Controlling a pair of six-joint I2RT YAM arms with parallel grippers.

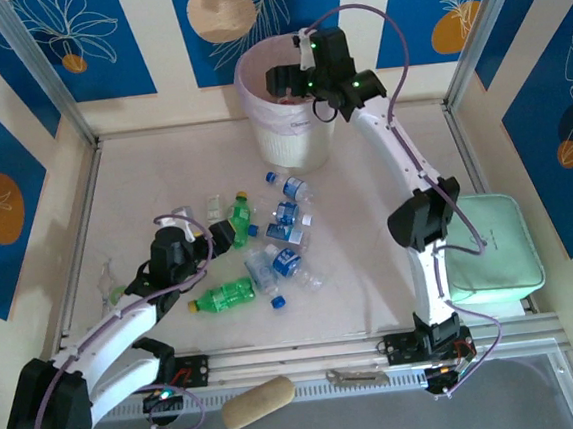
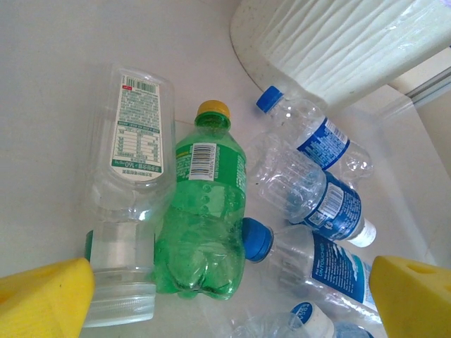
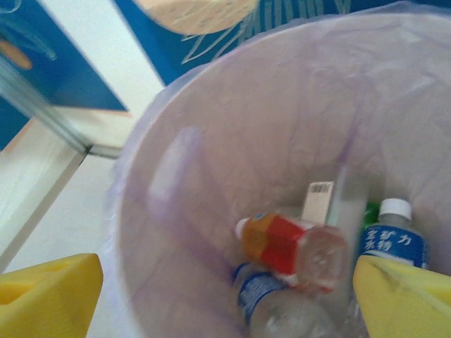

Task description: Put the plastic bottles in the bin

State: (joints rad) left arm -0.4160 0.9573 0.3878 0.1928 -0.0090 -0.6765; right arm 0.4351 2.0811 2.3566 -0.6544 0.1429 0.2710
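Note:
The white bin [image 1: 296, 145] with its pale pink liner stands at the back of the table. My right gripper [image 1: 291, 80] hangs open over its mouth. In the right wrist view the liner [image 3: 211, 169] surrounds a red-and-orange labelled bottle [image 3: 290, 248], blurred between my open right gripper [image 3: 225, 299], with blue-labelled bottles [image 3: 391, 241] beneath. My left gripper [image 1: 224, 238] is open over the pile on the table. Between its yellow pads [image 2: 44, 296] lie a green bottle [image 2: 204, 211], a clear white-labelled bottle [image 2: 134, 190] and blue-labelled bottles [image 2: 331, 204]. Another green bottle [image 1: 223, 296] lies nearer.
A pale green tray [image 1: 490, 247] sits at the right edge beside the right arm. A tan roll [image 1: 258, 402] and a metal tool [image 1: 356, 376] lie on the front rail. A blue cap [image 1: 277, 302] sits on a clear bottle in the pile. The bin wall [image 2: 338, 42] is close behind the bottles.

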